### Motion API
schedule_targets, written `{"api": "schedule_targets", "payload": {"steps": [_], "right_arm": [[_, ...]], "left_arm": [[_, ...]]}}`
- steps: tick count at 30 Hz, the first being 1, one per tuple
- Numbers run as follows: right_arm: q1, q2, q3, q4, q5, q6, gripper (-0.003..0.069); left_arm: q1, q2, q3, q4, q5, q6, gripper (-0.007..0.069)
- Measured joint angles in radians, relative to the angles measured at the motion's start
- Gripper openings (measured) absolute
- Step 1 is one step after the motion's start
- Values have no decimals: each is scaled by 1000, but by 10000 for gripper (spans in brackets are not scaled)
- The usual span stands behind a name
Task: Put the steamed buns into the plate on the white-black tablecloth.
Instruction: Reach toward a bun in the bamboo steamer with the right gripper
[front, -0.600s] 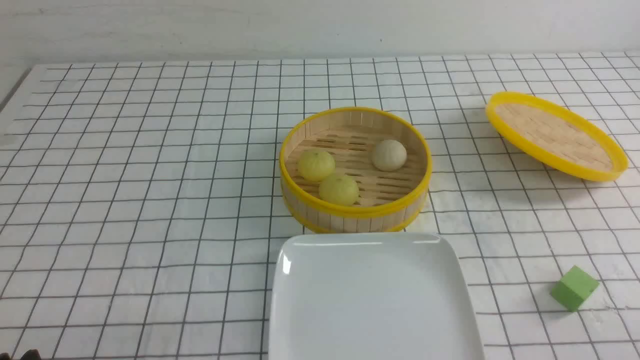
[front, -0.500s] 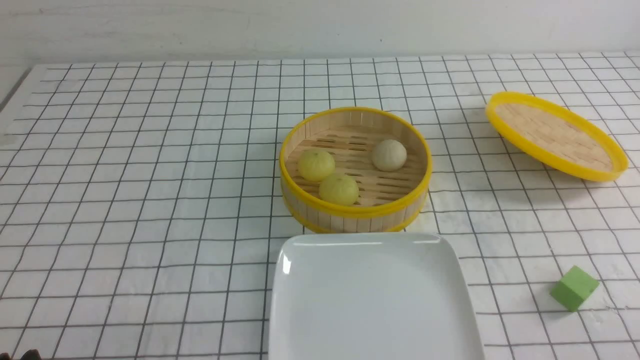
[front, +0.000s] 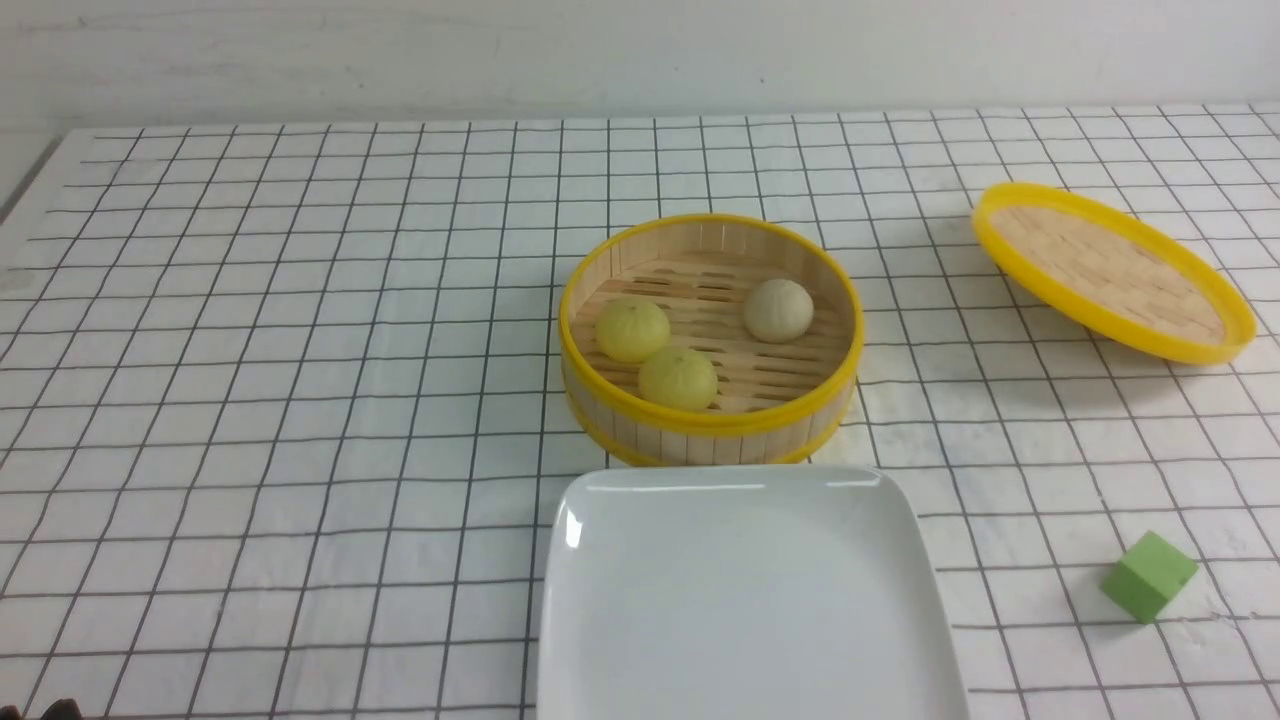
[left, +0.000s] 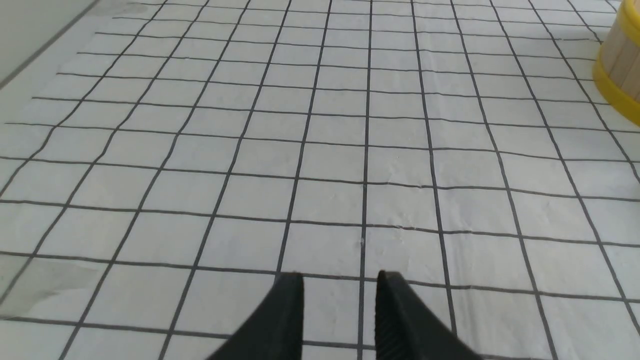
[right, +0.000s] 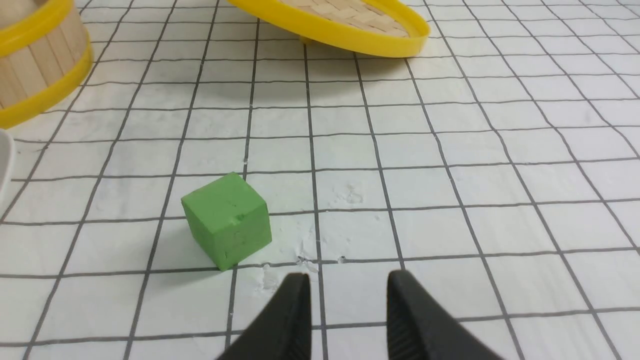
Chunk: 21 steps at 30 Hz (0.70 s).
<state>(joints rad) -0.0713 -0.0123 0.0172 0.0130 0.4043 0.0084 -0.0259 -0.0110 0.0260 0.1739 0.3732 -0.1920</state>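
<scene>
Three steamed buns sit inside the yellow-rimmed bamboo steamer (front: 710, 425): two pale yellow ones (front: 632, 330) (front: 678, 378) and a beige-white one (front: 778, 309). The white rounded-square plate (front: 745, 600) lies empty on the white-black tablecloth (front: 300, 400), just in front of the steamer. My left gripper (left: 340, 280) is open and empty, low over bare cloth, with the steamer's wall (left: 622, 70) far off to one side. My right gripper (right: 348, 280) is open and empty over the cloth, close to the green cube (right: 227, 220). Neither gripper's fingers show in the front view.
The woven bamboo lid (front: 1110, 270) rests tilted at the back right and also shows in the right wrist view (right: 345, 20). The green cube (front: 1148, 577) lies at the front right. The cloth's left edge (front: 30, 170) runs along the far left.
</scene>
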Motion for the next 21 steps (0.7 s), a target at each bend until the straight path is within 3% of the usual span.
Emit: {"api": "schedule_targets", "payload": {"steps": [21], "right_arm": [[0,0,0,0,0,-8,240]], "left_arm": [[0,0,0,23,1,0,240]]}}
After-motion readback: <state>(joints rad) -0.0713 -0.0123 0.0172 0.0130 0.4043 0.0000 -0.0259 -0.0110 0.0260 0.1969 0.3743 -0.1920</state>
